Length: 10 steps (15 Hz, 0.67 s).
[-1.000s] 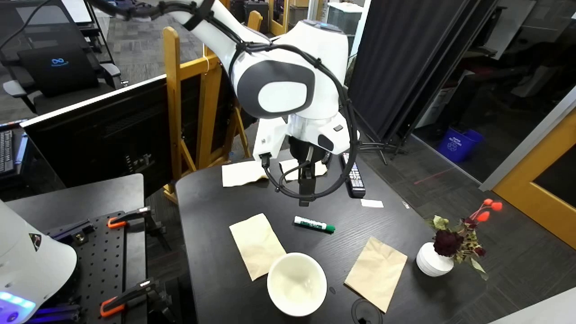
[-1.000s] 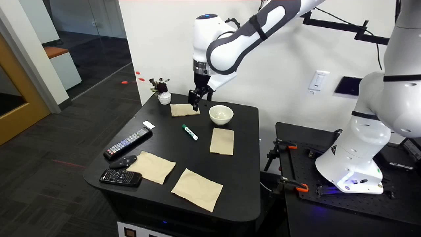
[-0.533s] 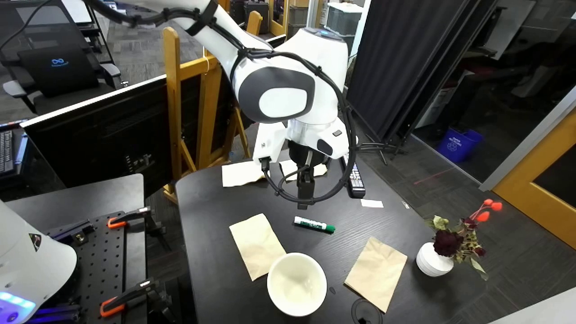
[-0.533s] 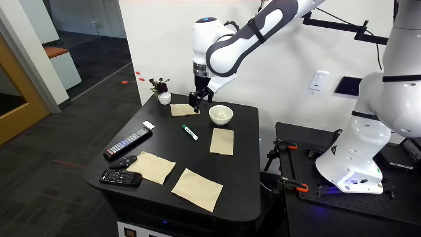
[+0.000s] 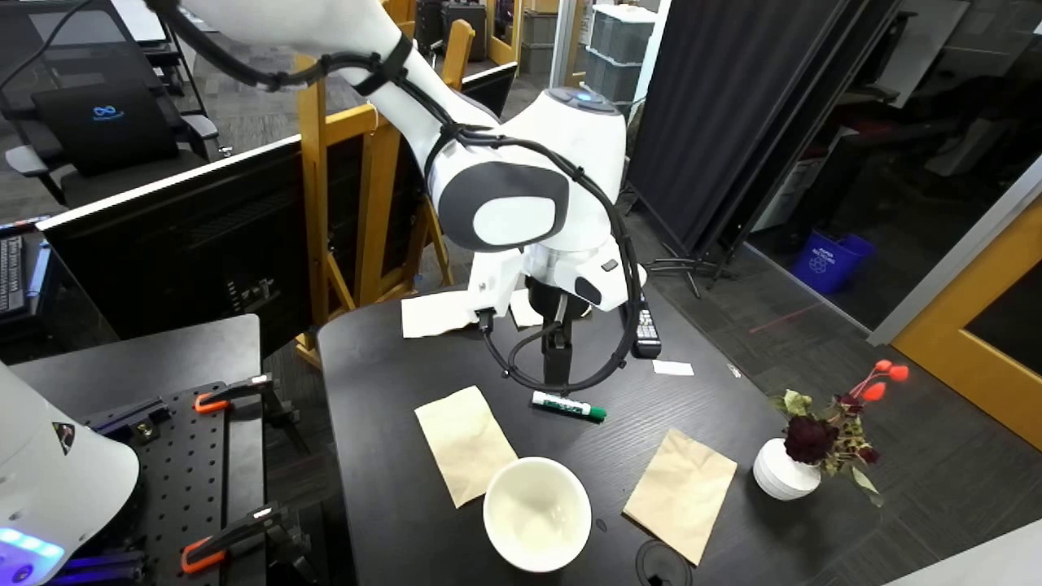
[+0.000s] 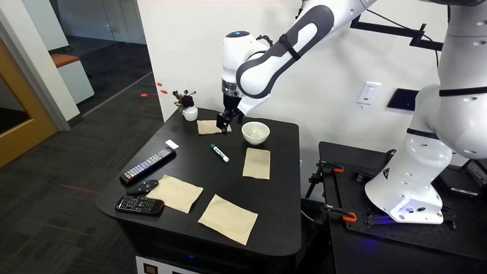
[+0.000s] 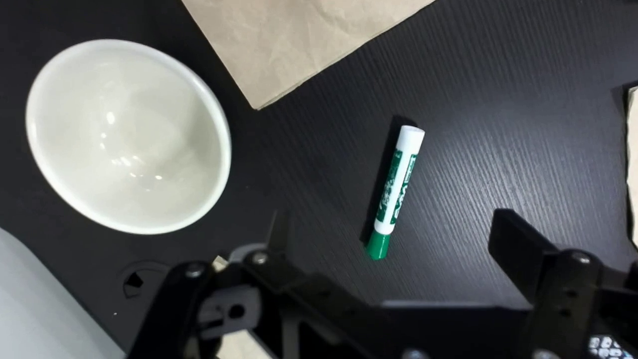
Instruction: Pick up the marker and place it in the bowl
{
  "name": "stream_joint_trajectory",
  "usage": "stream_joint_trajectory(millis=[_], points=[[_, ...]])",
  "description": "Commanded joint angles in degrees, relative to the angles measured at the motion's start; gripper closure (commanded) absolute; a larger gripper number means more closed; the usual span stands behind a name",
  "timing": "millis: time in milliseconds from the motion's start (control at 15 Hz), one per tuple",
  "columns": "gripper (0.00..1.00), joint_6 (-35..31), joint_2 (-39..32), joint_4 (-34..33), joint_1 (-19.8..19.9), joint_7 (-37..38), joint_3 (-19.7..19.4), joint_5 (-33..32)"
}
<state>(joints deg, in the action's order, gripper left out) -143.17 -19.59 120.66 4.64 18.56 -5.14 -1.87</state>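
The hand point(image 7: 392, 225), spread wide and holding nothing, hangs above the worktop point(image 6: 224, 179); the marker point(image 7: 397, 187) lies well in from the wall-side edge, the bowl point(image 6: 255, 133) nearer that edge. For a secure grasp — centre over mid-barrel, square across it, then descend.

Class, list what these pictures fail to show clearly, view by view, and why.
Wrist view: tan paper, upper part cut by the top edge.
Wrist view: lower paper, mostly hidden behind the claw.
In an exterior view: long remote, far end hidden behind the arm.
In both exterior views: marker, print too small to read.
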Motion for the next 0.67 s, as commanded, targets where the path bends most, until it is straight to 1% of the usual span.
stream_joint_trajectory(millis=[0,600], points=[[0.0,-1.32,-3.53,-2.78,-0.57,-0.01,-0.72,2.23],[0.0,-3.21,-13.38,-11.58,-0.74,0.29,-0.87,4.84]])
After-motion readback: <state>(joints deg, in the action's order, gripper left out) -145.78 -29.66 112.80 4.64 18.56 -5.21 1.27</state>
